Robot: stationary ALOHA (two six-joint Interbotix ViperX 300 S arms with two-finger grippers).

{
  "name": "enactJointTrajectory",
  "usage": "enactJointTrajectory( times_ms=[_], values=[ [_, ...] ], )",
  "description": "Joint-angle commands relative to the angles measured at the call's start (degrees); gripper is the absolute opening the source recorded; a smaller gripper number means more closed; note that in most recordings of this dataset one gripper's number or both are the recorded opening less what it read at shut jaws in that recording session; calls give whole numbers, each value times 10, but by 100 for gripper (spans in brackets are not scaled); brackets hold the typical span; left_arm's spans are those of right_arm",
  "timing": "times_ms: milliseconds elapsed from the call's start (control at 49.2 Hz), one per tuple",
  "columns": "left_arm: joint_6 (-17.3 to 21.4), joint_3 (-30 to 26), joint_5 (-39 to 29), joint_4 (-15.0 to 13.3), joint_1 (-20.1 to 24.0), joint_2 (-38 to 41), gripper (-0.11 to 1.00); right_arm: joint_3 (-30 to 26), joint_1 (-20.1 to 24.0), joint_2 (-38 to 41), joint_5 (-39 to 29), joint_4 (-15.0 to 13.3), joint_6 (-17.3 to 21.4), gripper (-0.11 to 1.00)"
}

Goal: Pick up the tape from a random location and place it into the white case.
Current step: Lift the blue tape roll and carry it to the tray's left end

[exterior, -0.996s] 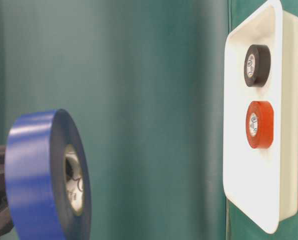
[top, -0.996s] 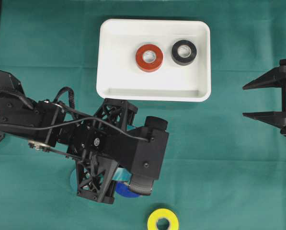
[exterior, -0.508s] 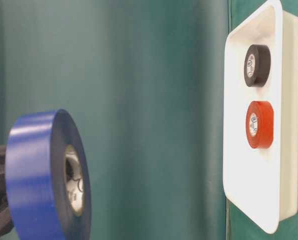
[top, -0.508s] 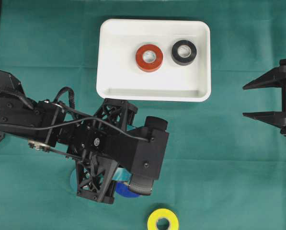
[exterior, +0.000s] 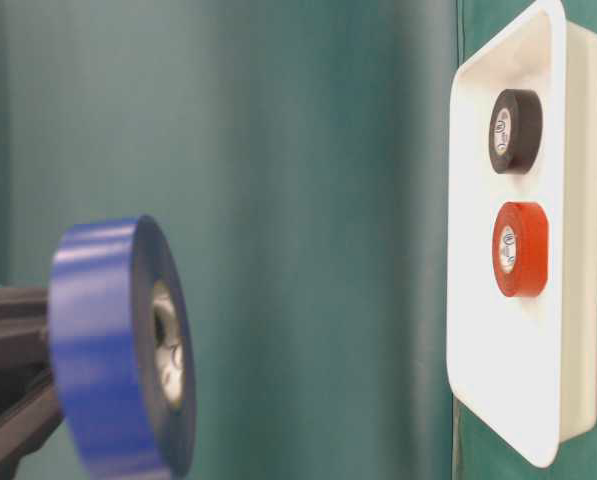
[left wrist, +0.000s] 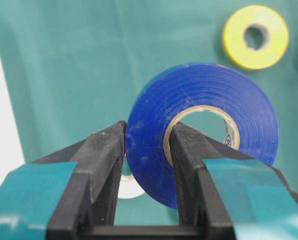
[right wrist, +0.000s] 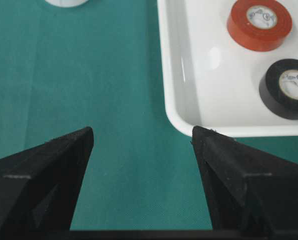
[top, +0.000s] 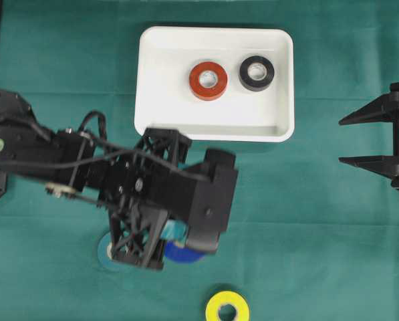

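White case (top: 152,80) on green cloth (top: 333,234), near top centre of overhead view. Shallow, raised rim, rounded corners. Contents: 2 rolls lying flat, side by side, not touching — red tape (top: 208,81) toward the middle, black tape (top: 256,73) just to its right. Both well inside the rim; rest of case floor bare white. Same 2 rolls seen in right wrist view: red (right wrist: 259,24), black (right wrist: 287,88), case corner (right wrist: 178,117) close to the camera.

Blue tape (left wrist: 203,125) clamped in left gripper (left wrist: 146,150): 1 finger on outer face, 1 finger through the core, pinching the roll wall. Roll held roughly flat, clear of the cloth in table-level view (exterior: 118,345). From overhead, only a sliver of blue (top: 182,253) visible beneath the arm, below the case and apart from it.

Yellow tape (top: 227,311) flat on cloth at bottom edge, near the blue roll, not touching. Pale blue roll (top: 105,249) partly hidden under left arm.

Right gripper (top: 349,140) at right edge, jaws spread wide, nothing between them; over bare cloth beside the case.
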State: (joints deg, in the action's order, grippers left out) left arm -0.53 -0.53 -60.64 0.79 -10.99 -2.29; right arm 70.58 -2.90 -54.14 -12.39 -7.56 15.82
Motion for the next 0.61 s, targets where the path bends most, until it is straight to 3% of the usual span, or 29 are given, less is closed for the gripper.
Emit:
enactJointTrajectory(
  times_ms=[0,589],
  values=[
    [0,-2,-2,4,21,-24,22,-16,1,4,2,-1,-1,76],
    [4,74,0,4,216,-77,22,-18,1,4,-4,-1,-1,76]
  ],
)
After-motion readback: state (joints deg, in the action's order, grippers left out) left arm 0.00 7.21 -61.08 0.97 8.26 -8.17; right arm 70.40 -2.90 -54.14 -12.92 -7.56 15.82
